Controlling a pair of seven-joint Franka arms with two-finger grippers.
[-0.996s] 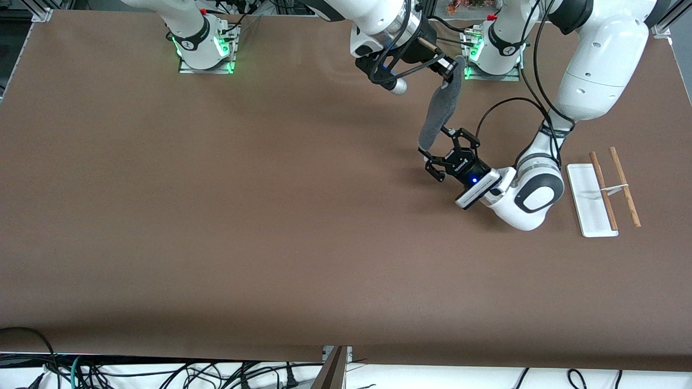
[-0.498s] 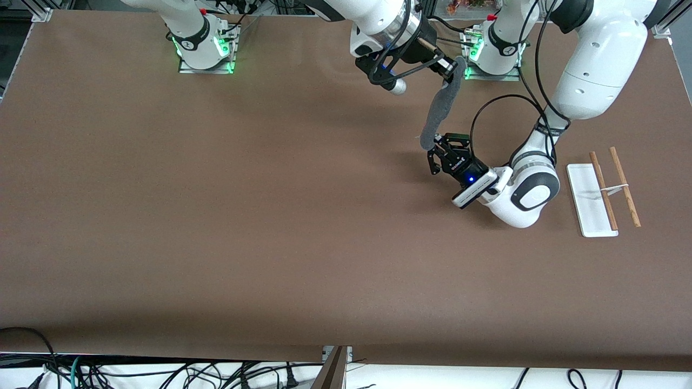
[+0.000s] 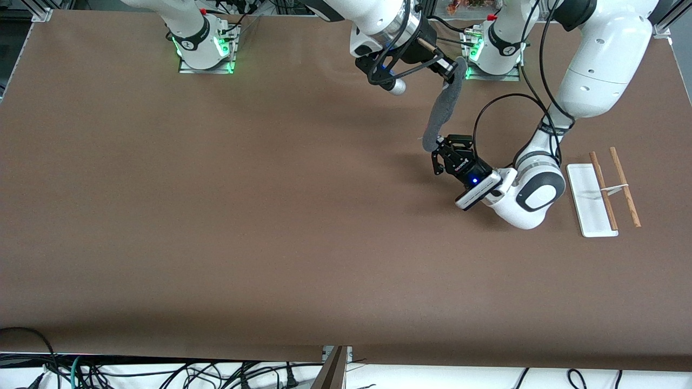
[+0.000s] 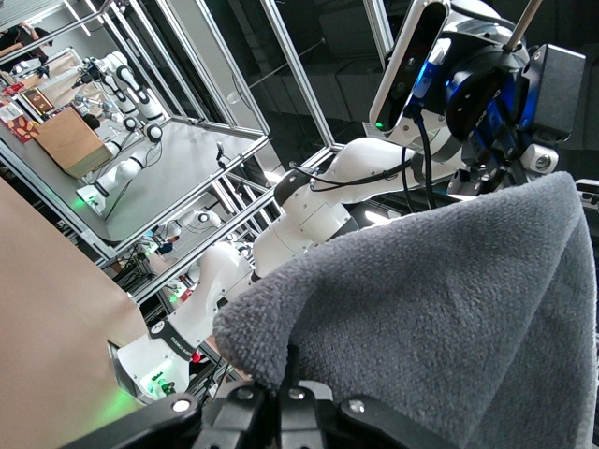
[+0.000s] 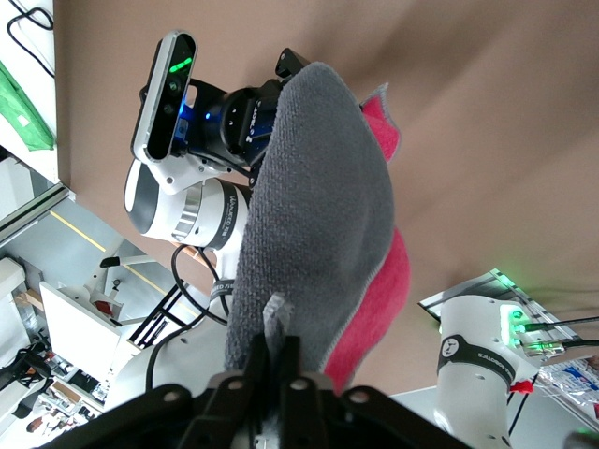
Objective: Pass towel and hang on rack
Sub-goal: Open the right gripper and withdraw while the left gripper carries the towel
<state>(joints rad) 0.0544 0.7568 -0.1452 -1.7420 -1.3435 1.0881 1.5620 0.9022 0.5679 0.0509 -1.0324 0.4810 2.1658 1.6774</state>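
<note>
**Front view: towel strung between both grippers above the surface**

Front view shows the towel (image 3: 442, 111) hanging in the air as a long grey strip, well clear of the brown surface (image 3: 216, 216). Its upper end is pinched by the right gripper (image 3: 450, 71), whose arm reaches in from its base toward the left arm's end of the surface. Its lower end sits in the left gripper (image 3: 439, 150), whose fingers are pressed together on the cloth.

The left wrist view has the grey face of the towel (image 4: 449, 318) filling the lower right of the frame, its folded edge running down into the left gripper (image 4: 290, 398), with the right arm's wrist above it. The right wrist view looks along the cloth: the right gripper (image 5: 277, 374) is clamped on one end of the towel (image 5: 309, 224), grey face outward and the red-pink face showing along one edge, and the left arm's gripper meets the other end.

The rack (image 3: 600, 194) stands on the surface at the left arm's end, just beside the left arm's wrist, with its white base, two wooden rods and white crosspiece. The towel is not touching it.
</note>
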